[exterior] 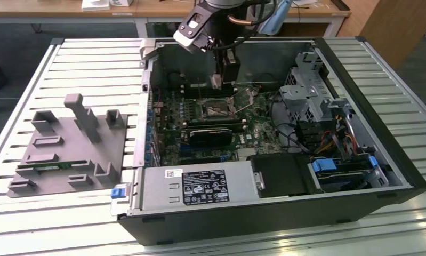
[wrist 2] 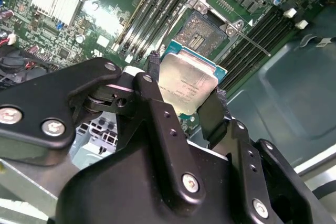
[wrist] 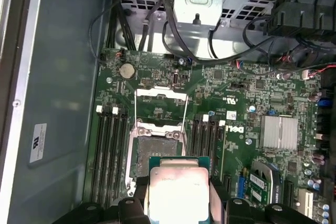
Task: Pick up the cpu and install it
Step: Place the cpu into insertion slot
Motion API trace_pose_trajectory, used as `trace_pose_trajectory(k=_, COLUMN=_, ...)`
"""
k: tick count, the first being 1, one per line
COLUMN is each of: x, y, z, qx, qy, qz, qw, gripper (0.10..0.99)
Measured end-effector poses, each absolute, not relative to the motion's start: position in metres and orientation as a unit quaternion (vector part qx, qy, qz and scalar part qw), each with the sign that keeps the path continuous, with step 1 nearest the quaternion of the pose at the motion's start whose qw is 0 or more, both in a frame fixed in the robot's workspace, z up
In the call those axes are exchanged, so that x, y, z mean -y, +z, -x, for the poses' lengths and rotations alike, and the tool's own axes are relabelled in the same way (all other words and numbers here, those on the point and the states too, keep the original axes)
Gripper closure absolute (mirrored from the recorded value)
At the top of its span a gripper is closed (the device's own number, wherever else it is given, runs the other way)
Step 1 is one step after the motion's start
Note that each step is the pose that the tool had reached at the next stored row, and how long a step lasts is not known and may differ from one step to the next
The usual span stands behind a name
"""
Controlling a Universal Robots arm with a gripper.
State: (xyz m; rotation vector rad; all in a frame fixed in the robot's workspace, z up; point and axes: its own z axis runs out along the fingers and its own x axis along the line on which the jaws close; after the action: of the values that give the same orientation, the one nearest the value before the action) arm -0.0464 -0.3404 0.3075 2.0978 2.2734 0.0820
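Exterior view, starting from its left: a grey moulded plastic holder block [exterior: 63,146] lies on the slatted white metal table [exterior: 91,58], well apart from the work. Next comes the open black desktop computer case [exterior: 270,224], with the black two-fingered gripper [exterior: 225,80] hanging inside it over the open, metal-framed square processor socket [exterior: 216,109].

In both wrist views the gripper [wrist 2: 185,88] [wrist: 178,205] is clamped on the cpu [wrist 2: 186,82] [wrist: 177,190], a flat square chip with a silver metal lid. Its fingers [wrist 2: 216,109] press two opposite edges. The chip hangs near the socket [wrist 2: 202,30] [wrist: 157,153], apart from it and not yet seated.

I'd reckon the chip is light and stiff, its smooth lid slippery and its underside delicate. The edges look the right place to hold it.
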Motion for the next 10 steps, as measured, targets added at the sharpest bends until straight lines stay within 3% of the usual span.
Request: trace_pose_trajectory(k=10, x=0.3404, y=0.3003, z=0.0463, qx=-0.734, qy=0.026, qz=-0.678, qw=0.023, gripper=0.545)
